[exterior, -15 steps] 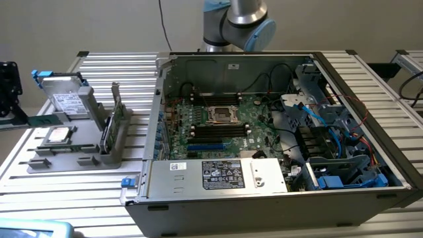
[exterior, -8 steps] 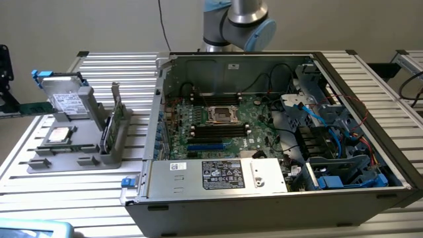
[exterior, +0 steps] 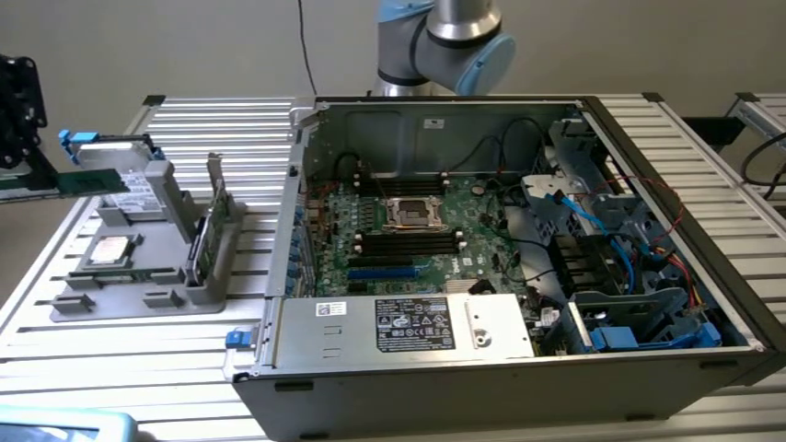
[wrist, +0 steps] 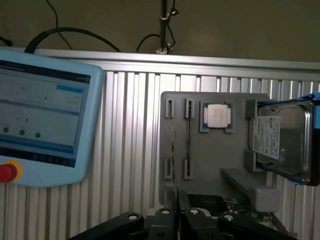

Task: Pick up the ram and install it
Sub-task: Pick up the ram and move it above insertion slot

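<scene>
- The gripper (exterior: 28,175) was clamped on the ram (exterior: 92,180), a thin green stick jutting sideways from its fingers over the grey parts tray (exterior: 123,304).
- The open computer case (exterior: 491,368) and its memory slots (exterior: 406,241) lay well away from the hand.
- Carrying it well would likely call for a level stick and clearance over the upright card (exterior: 216,226) nearby.
- The labels on the hard drive (wrist: 287,145) and the power supply (exterior: 415,324) were too small to read.

Plain beige wall (exterior: 184,46); ribbed aluminium table (exterior: 135,368); black cable (exterior: 300,37) hanging down wall.
</scene>
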You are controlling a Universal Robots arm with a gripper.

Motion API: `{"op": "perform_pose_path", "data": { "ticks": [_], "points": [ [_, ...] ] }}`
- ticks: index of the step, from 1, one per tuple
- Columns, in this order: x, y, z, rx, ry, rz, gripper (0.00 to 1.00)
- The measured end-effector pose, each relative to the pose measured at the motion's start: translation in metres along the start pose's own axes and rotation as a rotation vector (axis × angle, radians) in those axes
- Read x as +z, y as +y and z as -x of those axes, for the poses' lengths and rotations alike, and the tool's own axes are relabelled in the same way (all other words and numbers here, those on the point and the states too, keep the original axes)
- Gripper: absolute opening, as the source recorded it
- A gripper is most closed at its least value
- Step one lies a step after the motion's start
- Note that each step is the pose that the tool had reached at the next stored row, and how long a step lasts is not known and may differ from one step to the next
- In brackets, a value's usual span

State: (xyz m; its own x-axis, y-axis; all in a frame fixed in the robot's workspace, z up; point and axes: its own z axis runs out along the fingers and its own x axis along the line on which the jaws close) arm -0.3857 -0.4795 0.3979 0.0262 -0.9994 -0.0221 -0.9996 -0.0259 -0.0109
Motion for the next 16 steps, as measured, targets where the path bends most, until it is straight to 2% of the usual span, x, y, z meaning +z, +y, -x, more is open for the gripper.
{"op": "perform_pose_path", "data": {
  "ticks": [6,12,14,16],
  "points": [
    [-0.0088,-0.0273,-0.001,0.0,-0.0296,-0.0008,0.13],
    [-0.0205,-0.0549,-0.001,0.001,-0.053,-0.0013,0.13],
    [-0.0215,-0.0624,-0.002,0.001,-0.0574,-0.001,0.13],
    [-0.0213,-0.0634,-0.002,0.002,-0.0577,-0.0012,0.13]
  ]
}}
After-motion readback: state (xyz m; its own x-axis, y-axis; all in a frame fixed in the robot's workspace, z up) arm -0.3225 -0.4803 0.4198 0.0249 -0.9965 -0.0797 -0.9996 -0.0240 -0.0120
